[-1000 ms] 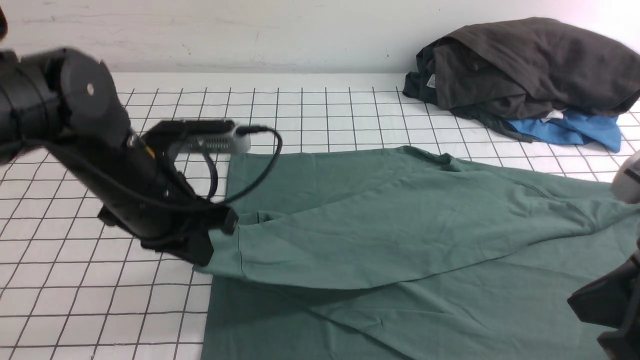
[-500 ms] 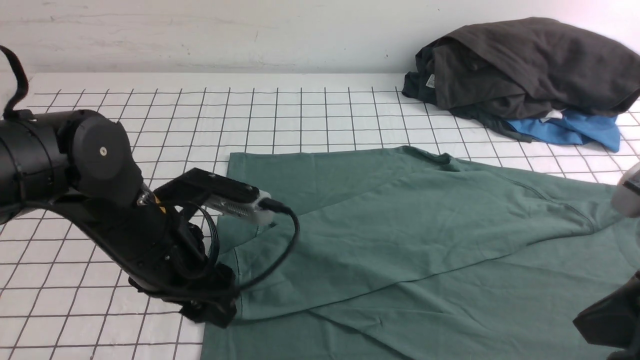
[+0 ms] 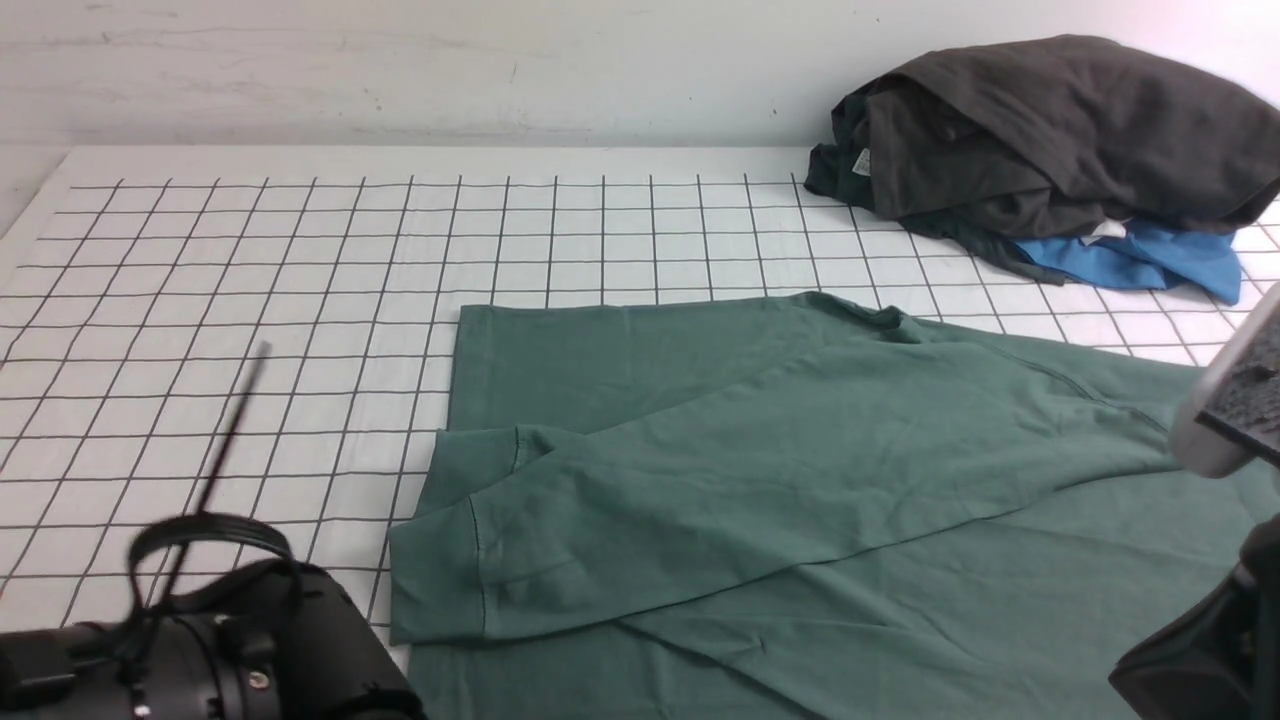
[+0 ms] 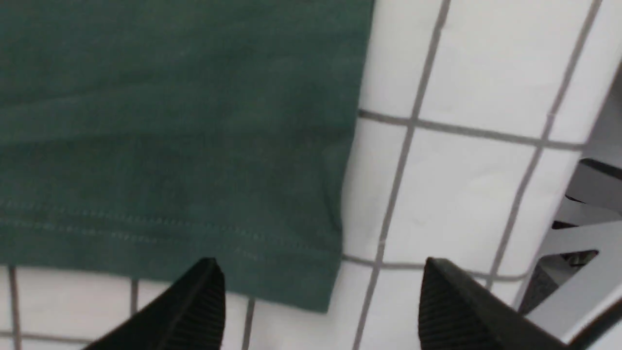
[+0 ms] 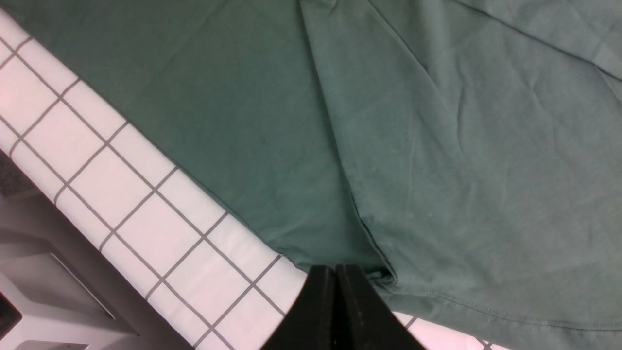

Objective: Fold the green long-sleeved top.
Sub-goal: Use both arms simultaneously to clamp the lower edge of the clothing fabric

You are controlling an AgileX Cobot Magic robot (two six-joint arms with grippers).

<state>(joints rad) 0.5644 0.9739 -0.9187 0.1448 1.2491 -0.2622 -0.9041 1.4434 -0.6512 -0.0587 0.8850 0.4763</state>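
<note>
The green long-sleeved top (image 3: pixel 800 470) is lying flat over the near right of the gridded table (image 3: pixel 250 280), soft matte cotton, with one sleeve (image 3: pixel 700 490) crossing its body. The sleeve fold is looking done, and the next move is calling for a hem grasp. The left gripper (image 4: pixel 320 272) is hanging wide and empty at a hem corner. The right gripper (image 5: pixel 335 272) is sitting pinched together, holding nothing.

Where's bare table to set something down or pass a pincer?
Bare grid table left of the green top, and the far strip between it and the wall. Crowded: far right, dark garment pile over the blue garment.
</note>
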